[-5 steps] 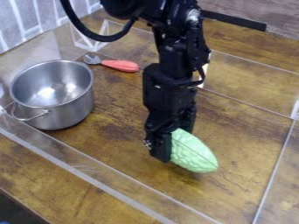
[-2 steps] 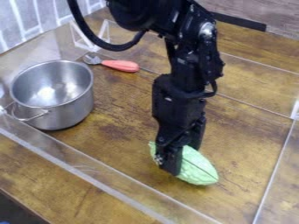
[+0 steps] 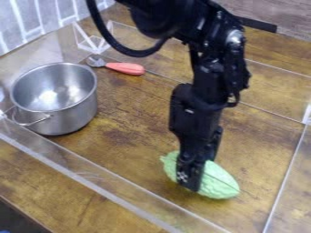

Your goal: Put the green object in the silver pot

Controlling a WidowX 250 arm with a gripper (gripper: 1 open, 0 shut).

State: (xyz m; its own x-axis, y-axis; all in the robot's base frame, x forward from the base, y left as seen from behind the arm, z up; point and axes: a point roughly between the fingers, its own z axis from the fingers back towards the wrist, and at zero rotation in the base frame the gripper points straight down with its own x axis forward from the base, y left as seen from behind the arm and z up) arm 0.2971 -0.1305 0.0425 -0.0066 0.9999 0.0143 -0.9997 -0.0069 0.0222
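Gourd-type toy vegetable, light green and bumpy [image 3: 220, 185], is on or just above the tabletop [image 3: 112, 172], near its front side; I cannot tell whether its underside touches the wood. My end effector [image 3: 191, 175] points down over its nearer-to-pot end, black fingers drawn together and pinching it. One tapered end sticks out past the fingers toward the front right. Likely reason for the grip: the rounded body gives the fingers something to press against from both sides, though an off-centre hold may let the free end droop or swing.

Steel pot [image 3: 71, 120] stands upright to the left, well apart, mouth open and nothing seen inside. Its placement leaves the opening free for a drop from above. Red-handled utensil [image 3: 125, 68] lies behind it, outside the job.

Judgement: grasp stage, delivery outstanding. Next: lift above the rim, carry across, lower, release.

Labels: no brand or writing legible on anything.
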